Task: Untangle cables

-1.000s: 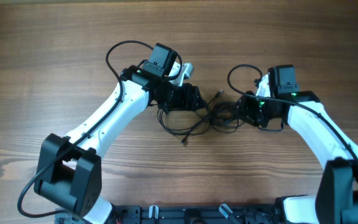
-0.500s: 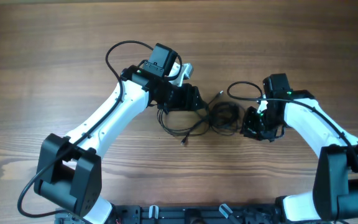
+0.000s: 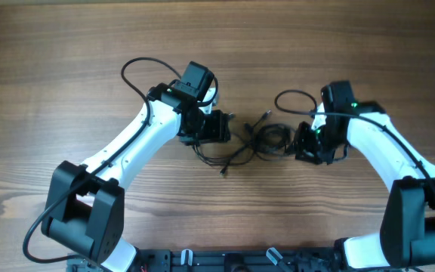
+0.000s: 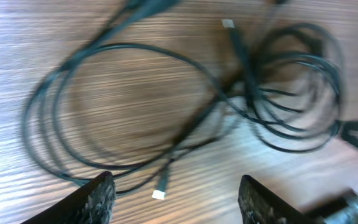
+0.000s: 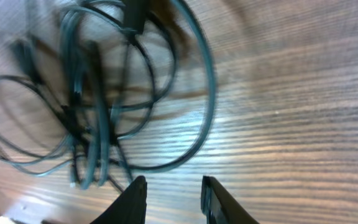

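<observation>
Cables (image 3: 269,140) between inward-pointing left end effector (image 3: 230,128), right end effector (image 3: 298,143).

Left wrist view: cables (image 4: 241,62) ahead of the left gripper (image 4: 176,196) were smeared by blur, so the strand count in the coil was unreadable. One loop ran off the top edge. Only the fingertips (image 4: 98,199) showed – the rest was cut by the bottom edge.

Right wrist view: the bundle ahead of the right gripper (image 5: 173,196) was blurred and cut at the top and left edges.

Overhead: the jaws of both grippers were hidden from above, and the crossings were too fine to trace.

Overhead down; wrists close on cables (image 3: 261,140).
</observation>
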Tool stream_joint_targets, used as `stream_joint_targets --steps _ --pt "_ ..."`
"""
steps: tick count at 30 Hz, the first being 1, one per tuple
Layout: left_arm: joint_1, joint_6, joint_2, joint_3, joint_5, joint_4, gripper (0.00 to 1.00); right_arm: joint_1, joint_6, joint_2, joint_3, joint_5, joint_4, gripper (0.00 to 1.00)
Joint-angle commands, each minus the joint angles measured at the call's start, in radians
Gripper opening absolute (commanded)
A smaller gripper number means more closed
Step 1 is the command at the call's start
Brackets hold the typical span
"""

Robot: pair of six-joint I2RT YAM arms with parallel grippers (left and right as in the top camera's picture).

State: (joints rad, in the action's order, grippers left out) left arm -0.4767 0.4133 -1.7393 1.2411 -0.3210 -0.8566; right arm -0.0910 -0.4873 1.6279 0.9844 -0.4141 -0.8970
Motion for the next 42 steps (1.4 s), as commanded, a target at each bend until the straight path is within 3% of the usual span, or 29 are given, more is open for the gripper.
stream_joint_targets --steps 1,13,19,30,35,39,42 --pt "0.003 0.113 -0.01 -0.045 0.148 0.0 0.67 -0.002 0.021 0.01 0.068 0.044 -0.043 0.32" --pt "0.079 0.198 -0.011 -0.11 0.244 -0.008 0.71 -0.002 0.058 0.01 0.068 0.008 0.021 0.33" --pt "0.08 0.198 -0.011 -0.177 0.166 0.108 0.74 -0.011 0.058 0.017 0.047 0.019 0.079 0.42" --pt "0.08 0.198 -0.011 -0.262 0.139 0.235 0.74 -0.102 -0.007 0.104 0.034 0.117 0.116 0.43" --pt "0.08 0.197 -0.011 -0.302 0.14 0.304 0.73 -0.105 -0.021 0.142 0.035 0.13 0.12 0.38" --pt "0.08 0.197 -0.011 -0.33 0.14 0.355 0.55 -0.106 -0.021 0.143 0.034 0.13 0.113 0.25" --pt "0.08 0.193 -0.011 -0.333 0.151 0.36 0.29 -0.106 -0.021 0.143 0.034 0.13 0.107 0.16"
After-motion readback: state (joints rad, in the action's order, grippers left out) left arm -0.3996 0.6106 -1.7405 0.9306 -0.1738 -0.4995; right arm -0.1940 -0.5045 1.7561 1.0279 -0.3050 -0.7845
